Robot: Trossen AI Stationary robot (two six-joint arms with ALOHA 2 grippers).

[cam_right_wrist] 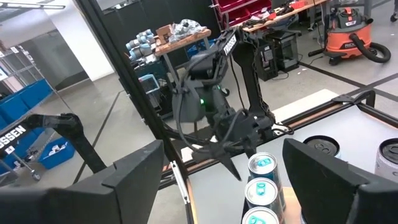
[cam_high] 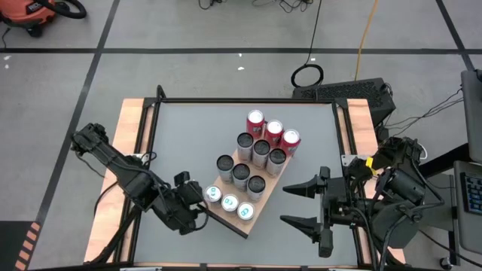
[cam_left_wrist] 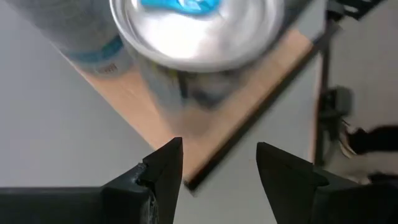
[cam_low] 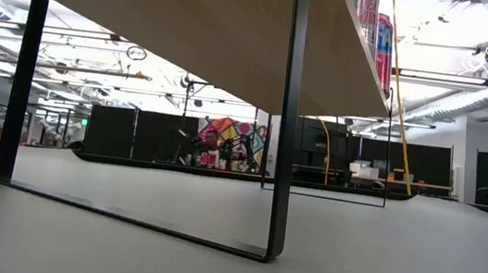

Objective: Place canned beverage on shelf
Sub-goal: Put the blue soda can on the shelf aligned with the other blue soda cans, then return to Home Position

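The shelf (cam_high: 228, 218) is a light-brown board on black frame legs (cam_low: 284, 160), standing slantwise mid-table. On it stand three red cans (cam_high: 273, 129), several dark-topped cans (cam_high: 241, 173) and, along its near-left edge, three silver cans with blue tabs (cam_high: 230, 202). My left gripper (cam_high: 200, 203) is open just off that edge, next to the endmost silver can (cam_high: 214, 194). In the left wrist view that can (cam_left_wrist: 199, 37) stands beyond my open fingers (cam_left_wrist: 217, 165), clear of them. My right gripper (cam_high: 290, 203) is wide open right of the shelf, and it also shows in its own view (cam_right_wrist: 230, 180).
Bare grey tabletop (cam_high: 188, 135) lies left of and beyond the shelf. Wooden side rails (cam_high: 132, 128) run along the table's left and right edges. In the low view the board (cam_low: 221, 22) stands well above the tabletop, with cans (cam_low: 378, 32) on top at its right.
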